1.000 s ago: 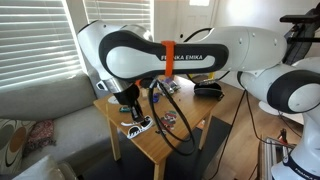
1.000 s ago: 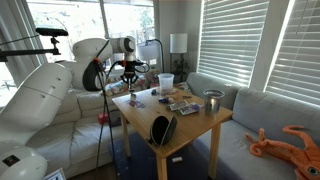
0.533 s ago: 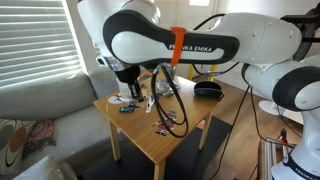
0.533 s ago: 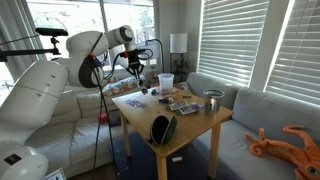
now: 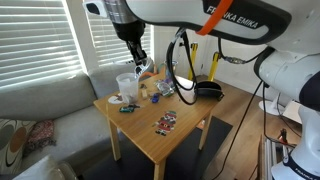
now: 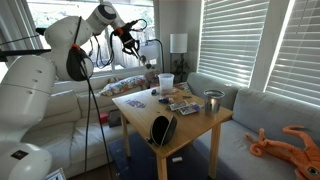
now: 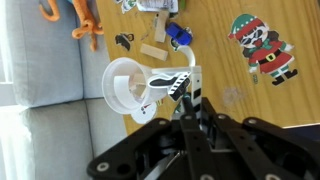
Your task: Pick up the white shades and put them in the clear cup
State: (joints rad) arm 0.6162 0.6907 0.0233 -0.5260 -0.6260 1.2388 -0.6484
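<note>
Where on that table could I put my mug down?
The table is bare wood around the Santa figure, out to the front corner. The far end is crowded: cup, small bits beside it, black object.

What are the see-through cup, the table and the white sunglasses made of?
The wide translucent whitish cup looks like thin plastic: cloudy, light shows through its wall. The tan table looks like wood or wood veneer, smooth and dull. The white sunglasses with dark lenses, held in the jaws, look like glossy plastic, though too small to be sure.
</note>
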